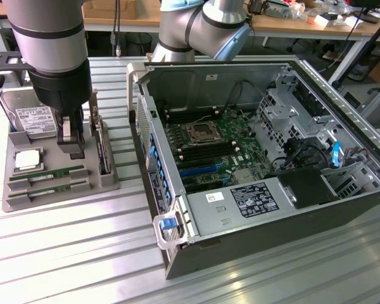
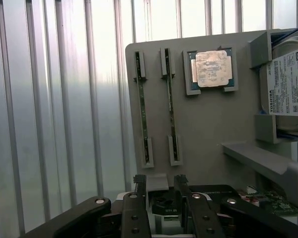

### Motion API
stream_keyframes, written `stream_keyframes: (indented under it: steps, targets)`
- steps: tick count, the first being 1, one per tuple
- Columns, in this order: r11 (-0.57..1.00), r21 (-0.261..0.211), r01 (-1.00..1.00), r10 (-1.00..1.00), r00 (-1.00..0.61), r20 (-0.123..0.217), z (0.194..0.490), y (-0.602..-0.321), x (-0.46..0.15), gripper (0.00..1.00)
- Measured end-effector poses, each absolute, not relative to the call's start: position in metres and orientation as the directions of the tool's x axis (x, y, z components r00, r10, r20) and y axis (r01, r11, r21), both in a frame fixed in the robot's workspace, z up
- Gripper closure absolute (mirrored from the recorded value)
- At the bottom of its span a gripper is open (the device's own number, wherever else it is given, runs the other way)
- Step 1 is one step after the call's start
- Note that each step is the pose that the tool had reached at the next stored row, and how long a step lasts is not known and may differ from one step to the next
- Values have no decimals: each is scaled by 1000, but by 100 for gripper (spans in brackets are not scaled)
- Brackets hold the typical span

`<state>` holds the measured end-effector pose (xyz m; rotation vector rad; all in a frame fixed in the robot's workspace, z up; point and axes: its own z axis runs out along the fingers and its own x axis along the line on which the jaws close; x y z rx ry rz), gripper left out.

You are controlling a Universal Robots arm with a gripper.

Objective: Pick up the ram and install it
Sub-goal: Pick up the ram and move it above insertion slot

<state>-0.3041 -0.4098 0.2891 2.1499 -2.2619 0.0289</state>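
Note:
Two ram sticks [image 1: 47, 173] [image 1: 50, 185] stand on edge in slots of the grey tray [image 1: 63, 197] at the exterior view's left. In the wrist view they appear as two thin green strips [image 2: 141, 114] [image 2: 171, 111]. My gripper [image 1: 71, 147] hangs over the tray, between the hard drive and the expansion card, a short way behind the sticks. Its fingers [image 2: 140, 184] stand apart around an open gap, and the gripper [image 2: 160, 184] holds nothing. The open computer case [image 1: 342, 209] lies at the exterior view's right, with its motherboard [image 1: 209, 149] and black memory slots [image 1: 202, 156] exposed.
The tray also carries a silver processor chip [image 1: 26, 159] [image 2: 212, 68], a hard drive [image 1: 35, 120] [image 2: 288, 84] and an upright expansion card [image 1: 102, 149]. Everything rests on a ribbed metal table [image 1: 76, 253]. Drive cages and cables [image 1: 291, 126] fill the case's far side.

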Motion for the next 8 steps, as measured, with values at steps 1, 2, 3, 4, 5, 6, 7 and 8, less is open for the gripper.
stream_keyframes:
  steps: [1, 2, 3, 4, 5, 6, 7, 8]
  targets:
    - [51, 1, -999, -998, -51, 28, 288, -410, -304, 64]
    - [51, 1, -999, -998, -51, 28, 288, -410, -304, 64]
    - [51, 1, -999, -998, -51, 28, 287, -410, -304, 64]
    - [51, 1, -999, -998, -51, 28, 286, -410, -304, 64]
    - [51, 1, -999, -998, -51, 28, 286, -410, -304, 64]
    - [51, 1, -999, -998, -51, 28, 285, -410, -304, 64]
    - [51, 1, -999, -998, -51, 28, 285, -410, -304, 64]
    - [51, 1, -999, -998, -51, 28, 284, -410, -304, 64]
